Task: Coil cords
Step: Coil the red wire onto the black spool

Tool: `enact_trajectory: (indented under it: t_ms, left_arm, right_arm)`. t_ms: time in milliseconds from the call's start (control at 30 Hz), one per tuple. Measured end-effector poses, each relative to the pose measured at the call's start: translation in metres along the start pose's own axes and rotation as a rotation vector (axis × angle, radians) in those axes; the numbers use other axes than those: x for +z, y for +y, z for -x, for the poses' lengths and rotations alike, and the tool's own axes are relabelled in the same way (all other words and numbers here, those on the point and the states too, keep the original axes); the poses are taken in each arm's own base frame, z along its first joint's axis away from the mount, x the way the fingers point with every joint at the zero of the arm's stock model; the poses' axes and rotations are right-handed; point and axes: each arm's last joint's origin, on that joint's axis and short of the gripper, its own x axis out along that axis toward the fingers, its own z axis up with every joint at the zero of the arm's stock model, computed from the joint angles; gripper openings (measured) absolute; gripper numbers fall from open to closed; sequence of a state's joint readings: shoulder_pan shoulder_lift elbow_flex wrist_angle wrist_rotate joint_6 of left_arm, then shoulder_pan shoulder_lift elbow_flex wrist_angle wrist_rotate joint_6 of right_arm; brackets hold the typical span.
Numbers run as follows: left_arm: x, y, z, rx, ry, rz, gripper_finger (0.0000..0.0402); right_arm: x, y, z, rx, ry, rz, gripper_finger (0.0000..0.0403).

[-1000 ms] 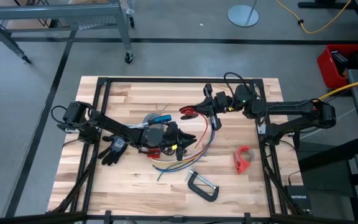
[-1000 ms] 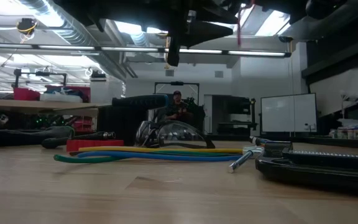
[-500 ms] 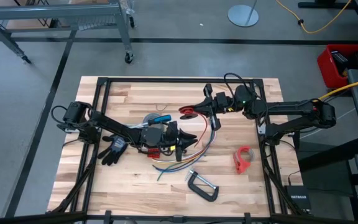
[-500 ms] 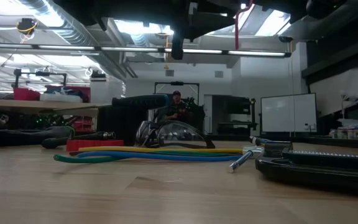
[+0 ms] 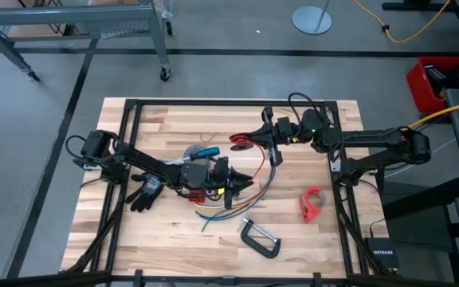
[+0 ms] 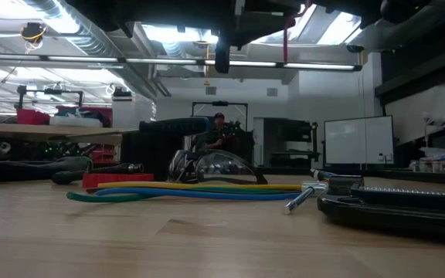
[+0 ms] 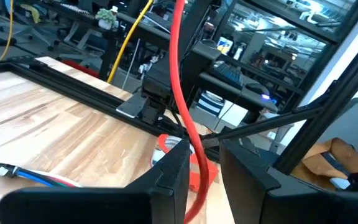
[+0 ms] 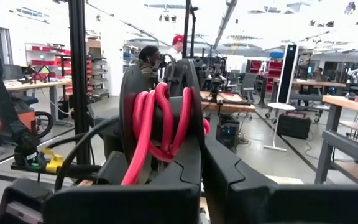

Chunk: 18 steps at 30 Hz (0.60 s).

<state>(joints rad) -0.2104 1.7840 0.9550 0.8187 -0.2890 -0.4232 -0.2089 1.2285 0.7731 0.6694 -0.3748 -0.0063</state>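
The step in hand was judged to be the winding of a red cord (image 7: pixel 182 93) into a coil. For this to be done well, the cord should be kept lightly taut between the two hands, each new turn laid beside the last rather than across it, and the free length fed out slowly so that it is not snagged on the loose strands below.

The left hand (image 5: pixel 231 189) was held above the middle of the bench (image 5: pixel 166 119), at about 6 o'clock from centre. Its fingers (image 7: pixel 166 180) were seen part-way closed, with the red cord running up through the narrow gap between them; the cord was taken to be gripped or at least guided there.

The right hand (image 5: pixel 255 141) was held at about 1 o'clock from centre, clenched on a red coil (image 8: pixel 160 118) of several turns, wound around a dark centre.

The bundle (image 5: pixel 245 195) of yellow, blue, green and purple strands was left lying on the bench just beside the left hand, at about 5 o'clock from centre, uncoiled. In the low view its strands (image 6: pixel 199 190) were shown lying flat and long on the wood. It was judged that this bundle had not yet been dealt with.
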Motion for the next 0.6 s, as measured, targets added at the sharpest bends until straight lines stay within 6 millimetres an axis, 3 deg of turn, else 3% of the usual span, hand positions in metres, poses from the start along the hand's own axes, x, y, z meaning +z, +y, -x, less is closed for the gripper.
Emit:
enact_trajectory:
  t_ms: [300, 500, 600]
  left_arm:
    - [-0.002, 0.0009, 0.0, 0.009, 0.02, -0.011, 0.0077]
    - [-0.0065, 0.003, 0.0003, 0.033, 0.064, -0.011, 0.0014]
    - [-0.0064, 0.0041, 0.0003, 0.063, 0.054, -0.005, 0.0009]
  right_arm:
    - [0.0019, 0.0, 0.0, 0.0, -0.019, 0.007, 0.0002]
    - [0.0017, 0.0, 0.0, 0.0, -0.017, 0.006, 0.0002]
    - [0.001, 0.0, 0.0, 0.001, -0.01, 0.003, 0.0002]
